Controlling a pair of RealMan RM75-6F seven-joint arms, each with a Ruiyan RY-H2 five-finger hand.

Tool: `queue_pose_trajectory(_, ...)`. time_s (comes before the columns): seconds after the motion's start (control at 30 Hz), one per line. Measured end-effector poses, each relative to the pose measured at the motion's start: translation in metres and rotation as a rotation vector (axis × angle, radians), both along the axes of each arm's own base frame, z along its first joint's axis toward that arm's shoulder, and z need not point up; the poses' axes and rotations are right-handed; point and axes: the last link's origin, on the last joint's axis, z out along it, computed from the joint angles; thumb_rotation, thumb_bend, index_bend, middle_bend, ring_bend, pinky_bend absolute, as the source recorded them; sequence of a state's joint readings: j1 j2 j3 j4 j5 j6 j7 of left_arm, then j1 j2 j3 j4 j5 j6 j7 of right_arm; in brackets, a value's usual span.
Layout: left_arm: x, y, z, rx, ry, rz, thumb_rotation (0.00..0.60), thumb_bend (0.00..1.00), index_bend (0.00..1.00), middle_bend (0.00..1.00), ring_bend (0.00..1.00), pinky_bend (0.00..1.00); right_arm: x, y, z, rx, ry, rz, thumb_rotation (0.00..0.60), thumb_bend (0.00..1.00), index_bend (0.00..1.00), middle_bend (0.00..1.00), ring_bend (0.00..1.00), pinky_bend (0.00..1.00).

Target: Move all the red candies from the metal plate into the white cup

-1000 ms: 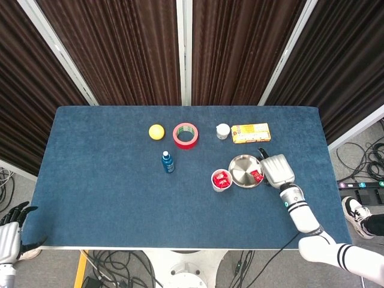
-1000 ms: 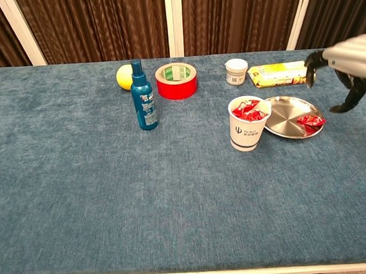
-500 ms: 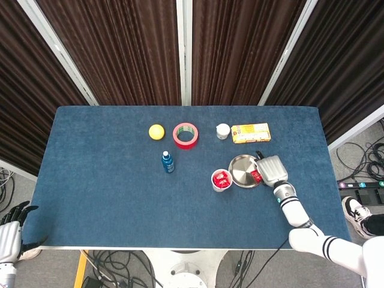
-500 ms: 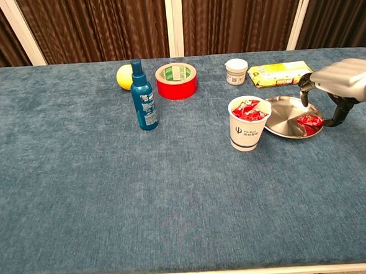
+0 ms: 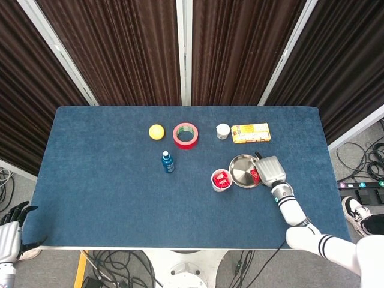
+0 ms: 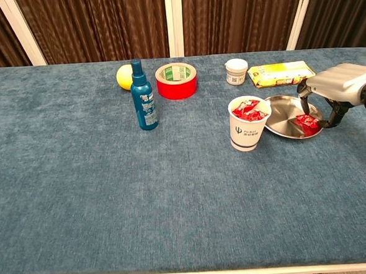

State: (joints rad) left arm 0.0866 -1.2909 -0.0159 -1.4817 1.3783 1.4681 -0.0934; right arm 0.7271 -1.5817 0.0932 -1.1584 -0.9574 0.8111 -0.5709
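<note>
Blue table under everything, curtains behind. Right arm reaching in from the near right corner, right hand lowered over the right rim of the plate, fingers curled down around the one candy left there; cannot tell whether the fingertips grip it or only touch it. Left hand hanging off the near left table edge in the head view, fingers apart, holding nothing.

Yellow box lying near the far edge, behind the plate. Red tape roll flat on the cloth, left of a small white jar. Blue bottle upright, in front of and between the tape and a yellow ball. Plate just right of the cup, its rim touching or nearly touching the cup's wall. Cup upright, red candies in cup heaped up to its rim. Remaining candy on the plate's right half, close to the rim, partly hidden by the fingers in the head view.
</note>
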Motion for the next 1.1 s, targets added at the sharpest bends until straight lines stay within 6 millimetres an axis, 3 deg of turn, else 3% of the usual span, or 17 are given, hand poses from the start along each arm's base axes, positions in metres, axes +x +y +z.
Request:
queue_pose_trajectory(0.67, -0.004, -0.001, 0.001, 0.003, -0.003, 0.008, 0.6, 0.04, 0.3, 0.22, 0.14, 0.19, 0.009, -0.002, -0.007, 0.013, 0.002, 0.021, 0.6, 0.23, 0.37, 0.14, 0.6, 1.0)
queue_pose_trajectory(0.93, -0.005, -0.003, 0.001, 0.006, -0.006, 0.01, 0.6, 0.04, 0.3, 0.22, 0.14, 0.19, 0.009, -0.002, -0.01, 0.007, 0.012, 0.023, 0.6, 0.32, 0.54, 0.16, 0.6, 1.0)
queue_pose_trajectory(1.1, -0.005, -0.002, 0.002, 0.008, -0.004, 0.009, 0.6, 0.04, 0.3, 0.22, 0.14, 0.19, 0.012, -0.003, -0.006, -0.016, -0.011, 0.033, 0.6, 0.33, 0.57, 0.16, 0.6, 1.0)
